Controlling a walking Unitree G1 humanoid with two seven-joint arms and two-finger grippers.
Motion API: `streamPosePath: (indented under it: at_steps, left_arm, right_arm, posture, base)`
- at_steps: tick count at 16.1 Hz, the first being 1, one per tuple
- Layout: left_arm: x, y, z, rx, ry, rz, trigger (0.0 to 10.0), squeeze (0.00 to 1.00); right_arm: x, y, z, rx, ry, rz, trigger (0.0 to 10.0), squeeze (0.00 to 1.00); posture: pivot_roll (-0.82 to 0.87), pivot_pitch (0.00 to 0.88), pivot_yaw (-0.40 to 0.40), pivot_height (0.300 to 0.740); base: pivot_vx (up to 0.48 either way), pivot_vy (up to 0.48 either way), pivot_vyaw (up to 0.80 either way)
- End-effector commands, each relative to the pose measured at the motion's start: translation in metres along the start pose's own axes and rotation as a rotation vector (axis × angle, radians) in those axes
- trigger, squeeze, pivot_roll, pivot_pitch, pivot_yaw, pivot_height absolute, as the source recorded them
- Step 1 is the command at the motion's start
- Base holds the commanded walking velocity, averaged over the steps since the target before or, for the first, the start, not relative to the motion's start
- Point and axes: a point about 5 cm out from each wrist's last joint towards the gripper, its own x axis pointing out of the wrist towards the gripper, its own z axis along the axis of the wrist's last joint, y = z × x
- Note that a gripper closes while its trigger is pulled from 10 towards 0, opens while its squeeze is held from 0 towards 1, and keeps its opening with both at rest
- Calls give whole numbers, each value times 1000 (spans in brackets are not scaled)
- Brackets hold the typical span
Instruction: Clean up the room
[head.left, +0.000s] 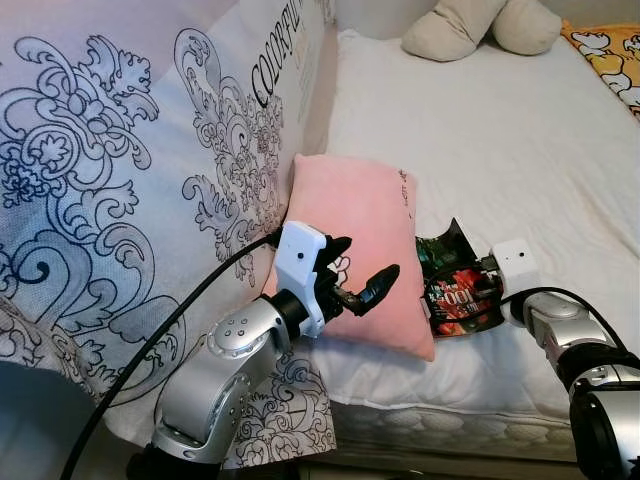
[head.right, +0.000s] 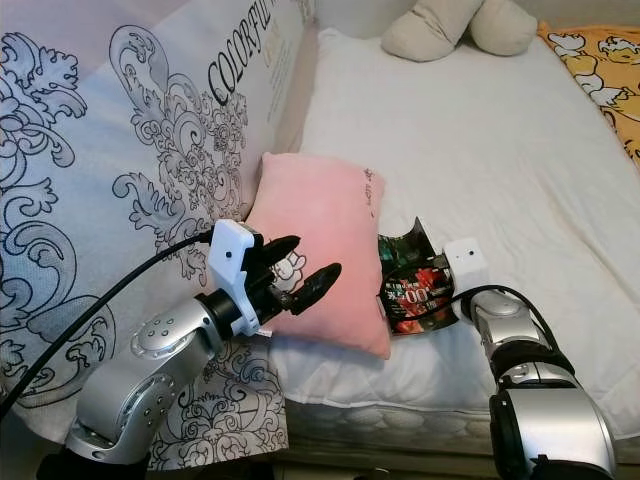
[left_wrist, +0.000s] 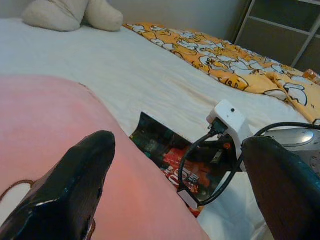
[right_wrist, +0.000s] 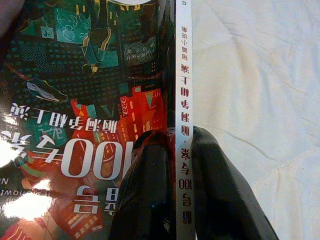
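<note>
A bedroom in a home.

A bed with a white sheet (head.left: 500, 130) fills the scene, with a pink pillow (head.left: 365, 240), a patterned quilt (head.left: 120, 170), an orange cartoon-print blanket (left_wrist: 220, 60) and a beige plush toy (head.left: 480, 28) near its head.

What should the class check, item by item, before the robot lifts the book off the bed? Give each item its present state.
1. Right gripper closed on the glossy dark paperback book with red cover art: ok; its black fingers pinch the white spine.
2. Grip deep enough to carry the book: cannot tell; the fingers hold the spine edge alone.
3. Book free of the soft pink rectangular pillow: not ok; the pillow's edge lies against or over it.
4. Left gripper out of the way: ok; it is open over the pillow, holding nothing.
5. White bedsheet beyond the book bare: ok.
</note>
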Motion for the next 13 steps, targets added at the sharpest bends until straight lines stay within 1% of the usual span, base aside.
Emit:
streamPosePath:
  at_steps: [1, 2, 3, 4, 6, 8, 9, 11, 12, 13]
  left_arm:
    - [-2, -1, 3, 8, -1, -10, 10000, 0]
    - [-1, -1, 3, 10, 3, -13, 10000, 0]
    - [-1, -1, 3, 10, 5, -16, 10000, 0]
    - [-1, -1, 3, 10, 6, -16, 10000, 0]
    - [-1, -2, 3, 10, 8, -19, 10000, 0]
    - [-2, -2, 3, 8, 9, -20, 10000, 0]
    - [-2, -3, 3, 8, 11, -24, 10000, 0]
    - [-2, -4, 1, 13, 23, -46, 10000, 0]
    - [-3, -6, -1, 29, 46, -73, 10000, 0]
    - [-3, -6, -2, 34, 53, -82, 10000, 0]
  right_arm:
    - [0, 3, -13, 15, 37, -19, 0, 0]
    - [1, 5, -14, 75, 19, -54, 0, 0]
    - [2, 7, -15, 180, 1, -101, 0, 0]
    - [2, 7, -15, 209, -3, -115, 0, 0]
    - [4, 15, -22, 376, -10, -155, 0, 0]
    - [3, 16, -31, 487, -12, -208, 0, 0]
    - [3, 19, -34, 550, -13, -215, 0, 0]
    - [6, 28, -32, 537, -16, -186, 0, 0]
    - [8, 34, -26, 518, -24, -156, 0, 0]
    - [9, 35, -24, 512, -27, -148, 0, 0]
  posture:
    - [13, 57, 59, 740]
    - [10, 57, 59, 740]
    - [8, 57, 59, 740]
    - [8, 57, 59, 740]
    - [16, 55, 56, 740]
    - [19, 54, 55, 740]
    - [17, 53, 57, 740]
    - [14, 51, 62, 740]
    - [13, 50, 66, 740]
    - [13, 50, 66, 740]
  base:
    - [0, 0, 0]
    - [0, 0, 0]
    - [0, 0, 0]
    - [0, 0, 0]
    - [0, 0, 0]
    - [0, 0, 0]
    - [0, 0, 0]
    - [0, 0, 0]
    - [0, 0, 0]
    - [0, 0, 0]
